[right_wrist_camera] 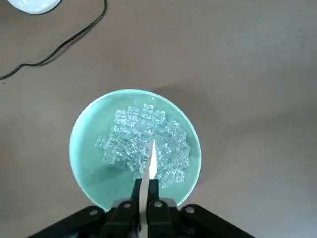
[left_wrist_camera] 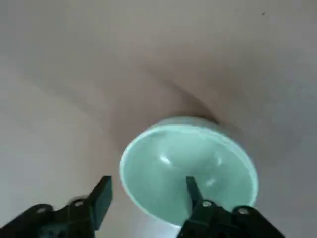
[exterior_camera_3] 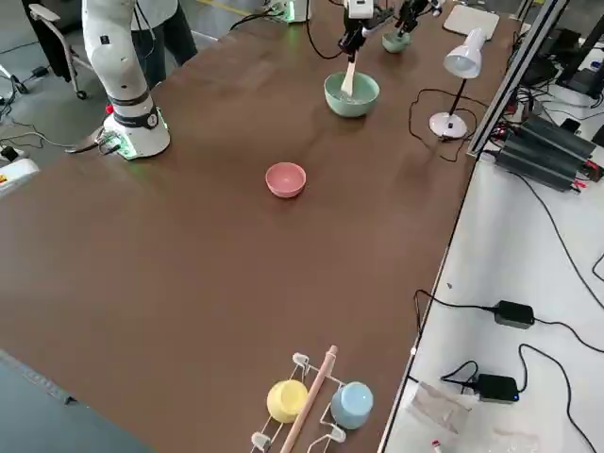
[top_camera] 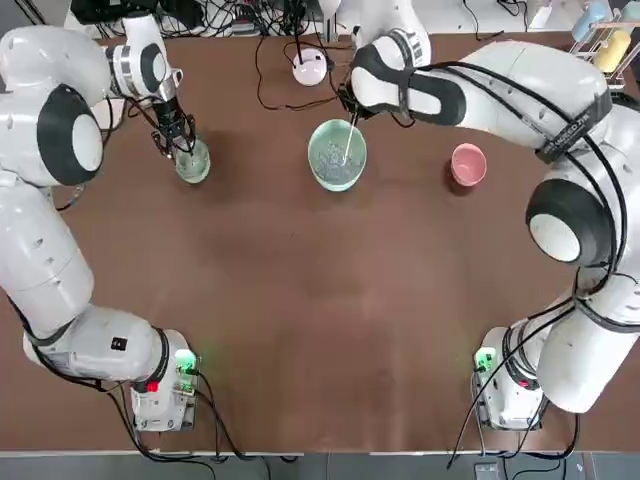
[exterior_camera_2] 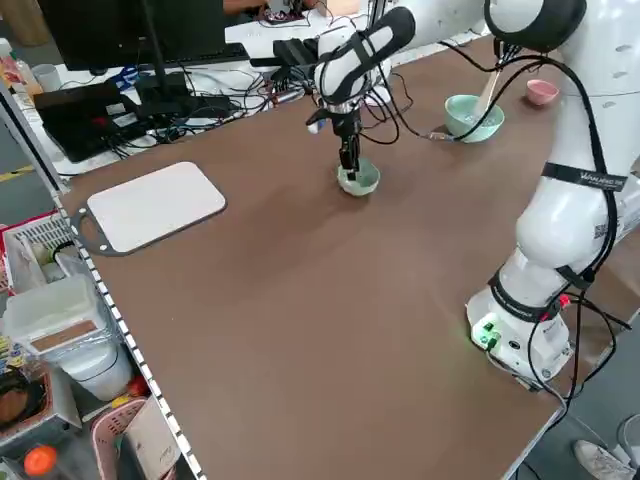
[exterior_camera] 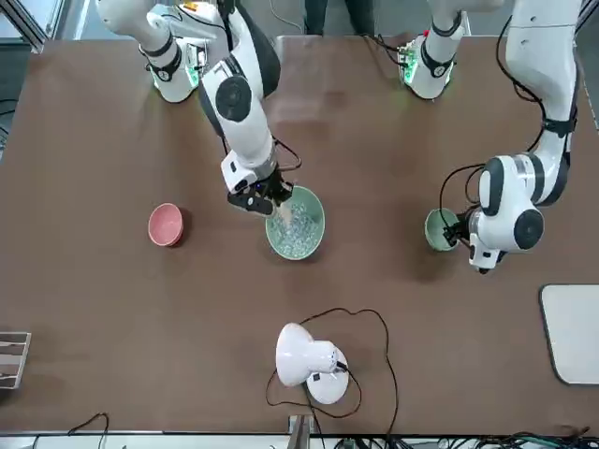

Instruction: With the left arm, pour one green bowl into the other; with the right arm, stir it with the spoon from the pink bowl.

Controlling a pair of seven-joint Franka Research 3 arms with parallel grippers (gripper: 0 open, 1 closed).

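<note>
spoon (right_wrist_camera: 151, 157) stood with its tip in the clear cubes (right_wrist_camera: 143, 144) of the wide mint-green bowl (top_camera: 337, 154) at mid tabletop (top_camera: 300, 300), pinched by my right end effector (right_wrist_camera: 145, 196). i saw the small sage-green bowl (left_wrist_camera: 188, 171) upright and empty on the tabletop to the robot's left, my left end effector (left_wrist_camera: 148, 191) spread apart over its rim, one finger inside, one outside. pink bowl (top_camera: 468, 164) sat empty beyond the right arm.
</note>
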